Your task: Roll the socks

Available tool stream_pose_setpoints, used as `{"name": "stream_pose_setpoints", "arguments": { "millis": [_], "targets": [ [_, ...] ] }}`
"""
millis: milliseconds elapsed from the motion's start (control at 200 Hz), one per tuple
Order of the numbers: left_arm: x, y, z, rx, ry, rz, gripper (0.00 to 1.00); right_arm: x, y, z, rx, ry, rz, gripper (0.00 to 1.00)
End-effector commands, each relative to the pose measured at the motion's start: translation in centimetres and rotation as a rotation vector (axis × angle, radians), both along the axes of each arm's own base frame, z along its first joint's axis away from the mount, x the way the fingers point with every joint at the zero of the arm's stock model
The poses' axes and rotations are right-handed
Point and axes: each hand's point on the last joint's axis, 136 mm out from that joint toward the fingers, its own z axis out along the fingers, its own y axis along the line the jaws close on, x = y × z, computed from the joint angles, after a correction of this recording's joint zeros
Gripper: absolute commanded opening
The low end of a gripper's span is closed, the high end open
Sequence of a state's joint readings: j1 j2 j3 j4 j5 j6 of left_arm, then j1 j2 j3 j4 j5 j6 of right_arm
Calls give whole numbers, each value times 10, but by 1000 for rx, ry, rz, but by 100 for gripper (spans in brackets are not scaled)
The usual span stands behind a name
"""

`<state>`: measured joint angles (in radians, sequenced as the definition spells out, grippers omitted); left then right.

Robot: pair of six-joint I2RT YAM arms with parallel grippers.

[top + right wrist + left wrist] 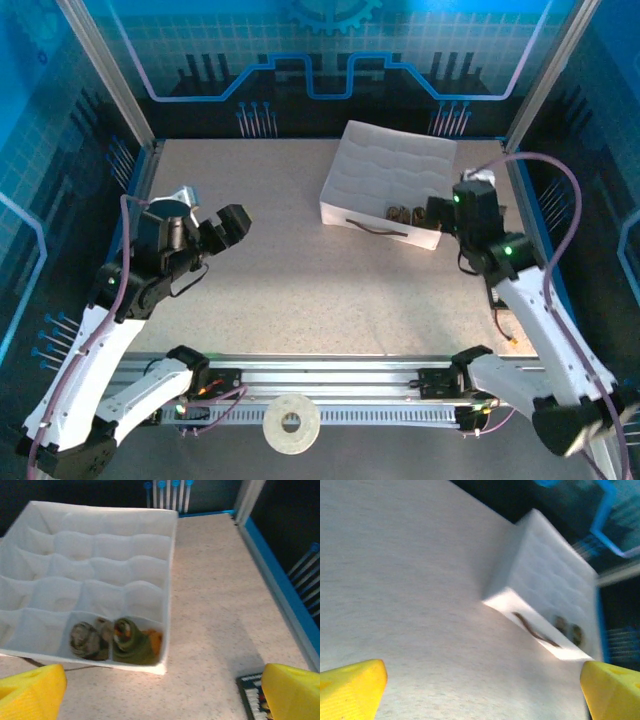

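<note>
As the right gripper (437, 213), wide and empty like the left gripper (218, 228), hangs beside the box (170, 580), a bump could loosen the socks (132, 645).

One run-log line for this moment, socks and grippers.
green sock: rolled, in box | brown sock: rolled, next pocket | left gripper: open, empty | right gripper: open, empty

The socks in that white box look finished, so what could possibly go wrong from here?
Two things, perhaps. The olive green sock has an orange bit spilling beside its roll, so it may loosen in its compartment; the brown checked sock sits rolled in the next one. Also, the open right gripper hangs close to the near wall of the white box, so a careless move could nudge the box or catch its dark handle strap.
</note>
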<state>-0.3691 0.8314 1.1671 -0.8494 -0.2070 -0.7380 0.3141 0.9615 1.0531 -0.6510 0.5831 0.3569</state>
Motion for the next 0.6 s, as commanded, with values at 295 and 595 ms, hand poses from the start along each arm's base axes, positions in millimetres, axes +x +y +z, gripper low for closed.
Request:
{"name": "stream_pose_setpoints", "arguments": {
  "millis": [295,595],
  "targets": [
    [9,101,-124,695,-4,266,99,10,-14,-131,-241,-105,93,100],
    [77,77,-185,635,-115,104,99,65,7,-155,-234,-170,241,100]
  ]
}}
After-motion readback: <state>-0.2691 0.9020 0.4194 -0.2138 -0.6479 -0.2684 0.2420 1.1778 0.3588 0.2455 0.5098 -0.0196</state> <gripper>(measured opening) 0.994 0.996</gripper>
